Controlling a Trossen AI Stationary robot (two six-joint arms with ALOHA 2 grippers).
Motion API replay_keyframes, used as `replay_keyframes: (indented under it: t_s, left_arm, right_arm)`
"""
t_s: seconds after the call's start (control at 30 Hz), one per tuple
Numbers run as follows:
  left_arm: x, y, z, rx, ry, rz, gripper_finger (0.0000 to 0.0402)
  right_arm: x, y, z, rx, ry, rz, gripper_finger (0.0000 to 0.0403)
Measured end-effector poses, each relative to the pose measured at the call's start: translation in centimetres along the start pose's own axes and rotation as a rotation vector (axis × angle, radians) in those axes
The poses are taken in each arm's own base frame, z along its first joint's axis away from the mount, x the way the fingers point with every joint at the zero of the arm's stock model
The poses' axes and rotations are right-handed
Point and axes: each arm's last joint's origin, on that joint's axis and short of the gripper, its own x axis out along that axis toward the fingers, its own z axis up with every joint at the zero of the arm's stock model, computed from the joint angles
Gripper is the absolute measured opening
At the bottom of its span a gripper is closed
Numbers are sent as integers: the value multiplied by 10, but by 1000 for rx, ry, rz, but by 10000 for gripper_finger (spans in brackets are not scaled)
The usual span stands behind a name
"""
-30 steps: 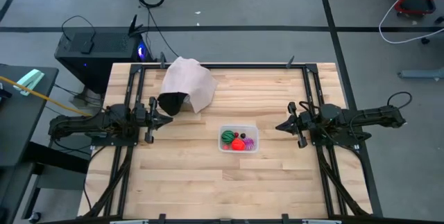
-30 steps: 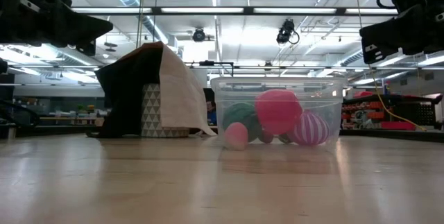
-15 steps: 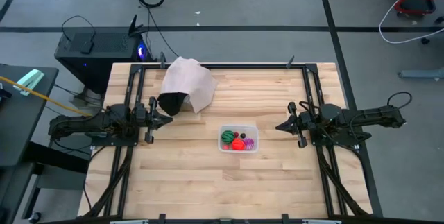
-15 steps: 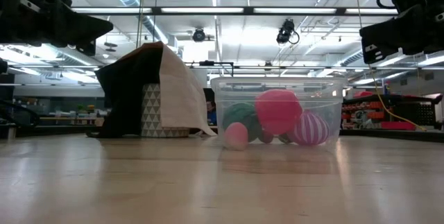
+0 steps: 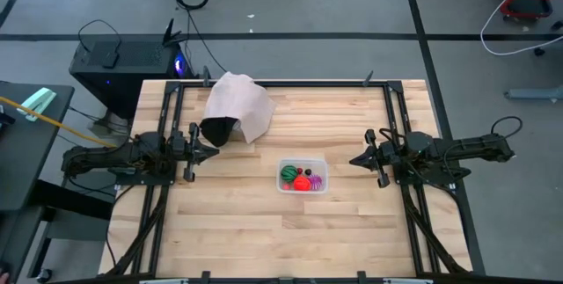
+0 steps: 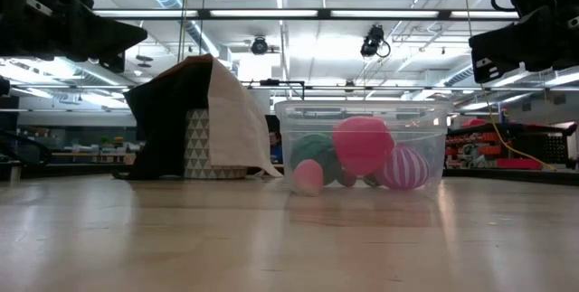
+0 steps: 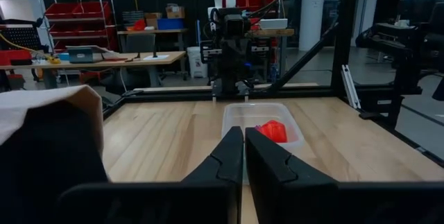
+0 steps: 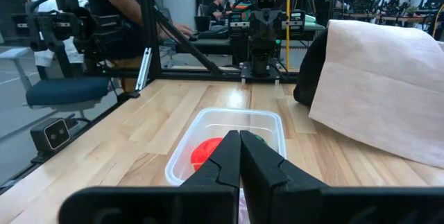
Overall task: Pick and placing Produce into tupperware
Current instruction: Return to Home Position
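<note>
The clear tupperware (image 5: 303, 178) stands on the table's middle and holds the produce: a green piece (image 5: 288, 175), a red one (image 5: 302, 182), a small dark red one (image 5: 309, 172) and a magenta-purple one (image 5: 316, 181). In the low view the pieces rest on the tub's floor (image 6: 362, 152). My left gripper (image 5: 215, 148) is shut and empty, left of the tub, above the table. My right gripper (image 5: 352, 160) is shut and empty, right of the tub. The tub also shows in the left wrist view (image 7: 260, 120) and the right wrist view (image 8: 229, 141).
A pale pinkish-white cloth (image 5: 237, 106) with a black side lies draped over a patterned container at the table's far left of middle, close to my left gripper. Black frame rails (image 5: 158, 196) run along both sides. A person (image 8: 121, 16) stands beyond the table.
</note>
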Motion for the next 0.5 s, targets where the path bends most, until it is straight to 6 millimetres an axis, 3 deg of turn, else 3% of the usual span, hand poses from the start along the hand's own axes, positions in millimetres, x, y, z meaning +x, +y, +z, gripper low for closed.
replay_keyframes:
  t_s: [0.5]
  left_arm:
    - [0,0,0,0,0,0,29]
  right_arm:
    - [0,0,0,0,0,0,12]
